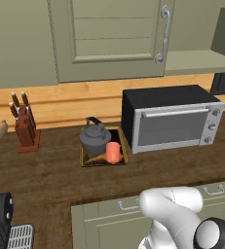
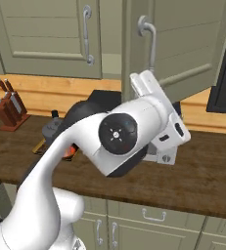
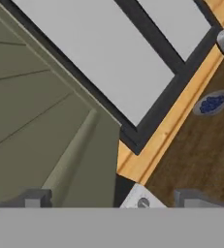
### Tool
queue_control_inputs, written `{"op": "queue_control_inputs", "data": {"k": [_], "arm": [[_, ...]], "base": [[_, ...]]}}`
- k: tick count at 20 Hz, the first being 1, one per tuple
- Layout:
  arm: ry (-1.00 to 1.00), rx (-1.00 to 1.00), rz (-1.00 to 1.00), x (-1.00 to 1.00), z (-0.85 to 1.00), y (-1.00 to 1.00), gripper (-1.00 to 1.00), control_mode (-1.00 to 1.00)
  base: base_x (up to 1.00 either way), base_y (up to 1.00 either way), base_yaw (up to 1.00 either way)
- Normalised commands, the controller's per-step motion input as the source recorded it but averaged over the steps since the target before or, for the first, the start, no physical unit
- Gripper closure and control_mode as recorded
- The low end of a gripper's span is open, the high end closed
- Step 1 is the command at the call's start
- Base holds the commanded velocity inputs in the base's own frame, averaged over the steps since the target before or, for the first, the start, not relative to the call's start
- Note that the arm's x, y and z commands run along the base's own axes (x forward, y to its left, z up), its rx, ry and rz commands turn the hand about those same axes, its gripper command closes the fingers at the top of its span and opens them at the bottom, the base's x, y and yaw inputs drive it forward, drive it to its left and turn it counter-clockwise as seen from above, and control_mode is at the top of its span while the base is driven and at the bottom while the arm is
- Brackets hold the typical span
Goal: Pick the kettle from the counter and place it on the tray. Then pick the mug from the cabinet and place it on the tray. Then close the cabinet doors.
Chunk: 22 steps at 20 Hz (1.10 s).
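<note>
So the kettle (image 1: 94,139) and the orange mug (image 1: 113,151) are both sitting on the tray (image 1: 122,153) already, mug touching the kettle's right side, near the front edge. The tray is on the brown counter (image 1: 50,175), just left of the black toaster oven (image 1: 170,119), with a knife block (image 1: 25,126) well off to the left against the wall.

Cabinet-wise, the left door (image 1: 111,36) looks flat and shut in the left base view, and the right door (image 2: 183,44) hangs open, swung out toward the room with its grey handle (image 2: 148,41) facing us in the right base view.

The arm (image 2: 119,134) is up in front of that open door. In the hand view the gripper (image 3: 112,198) is spread wide, fingertips (image 3: 33,198) far apart with nothing between them, and the green door panel (image 3: 40,121) is right in front on the left. A small plate of blueberries (image 3: 210,103) sits on the counter beyond.
</note>
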Motion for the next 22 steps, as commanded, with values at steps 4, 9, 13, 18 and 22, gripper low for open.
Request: {"op": "queue_control_inputs", "data": {"k": [4, 9, 13, 18, 22], "arm": [[0.06, 0.00, 0.18, 0.75, 0.00, 0.66, -1.00, -1.00], [0.03, 0.00, 0.10, 0.91, 0.00, 0.61, -1.00, -1.00], [0.04, 0.00, 0.00, 1.00, -0.02, 0.49, -1.00, -1.00], [0.02, 0.00, 0.00, 1.00, -0.04, 0.34, -1.00, -1.00], [0.07, 0.01, 0.00, 1.00, -0.06, 0.15, -1.00, -1.00]], "base": [[0.00, 0.00, 0.00], [0.00, 0.00, 0.00], [0.00, 0.00, 0.00], [0.00, 0.00, 0.00], [0.00, 0.00, 0.00]]}}
